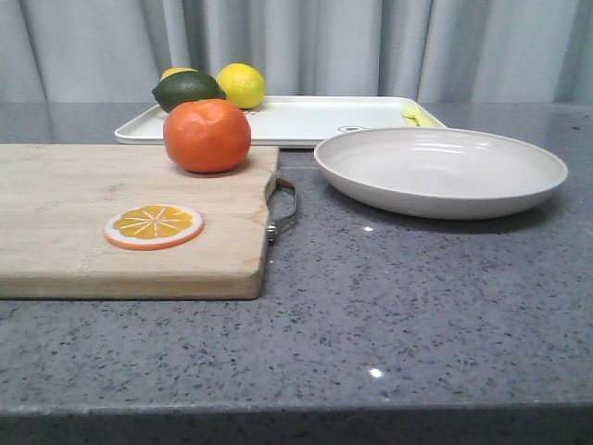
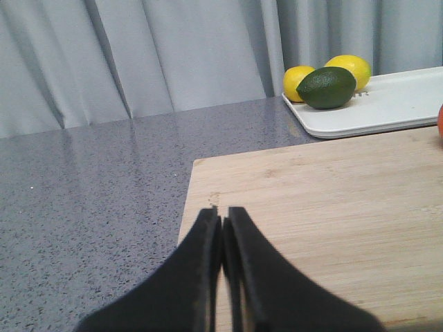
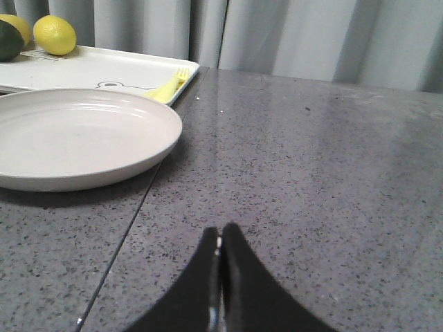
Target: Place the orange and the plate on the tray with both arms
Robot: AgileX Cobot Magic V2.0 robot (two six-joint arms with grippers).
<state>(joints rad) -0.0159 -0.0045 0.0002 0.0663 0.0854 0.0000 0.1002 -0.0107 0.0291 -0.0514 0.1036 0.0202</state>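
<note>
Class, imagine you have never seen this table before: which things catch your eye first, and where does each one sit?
The bright orange stands out first, sitting at the far edge of the wooden cutting board, with an orange slice lying flat nearer the camera. To the right, the wide off-white plate rests empty on the grey table. Behind both lies the white tray, holding lemons and an avocado at its left end.

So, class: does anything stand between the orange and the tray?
No. An avocado and two lemons sit on the tray's far-left corner, right behind the orange. The rest of the tray is nearly bare, so there's room.
</note>
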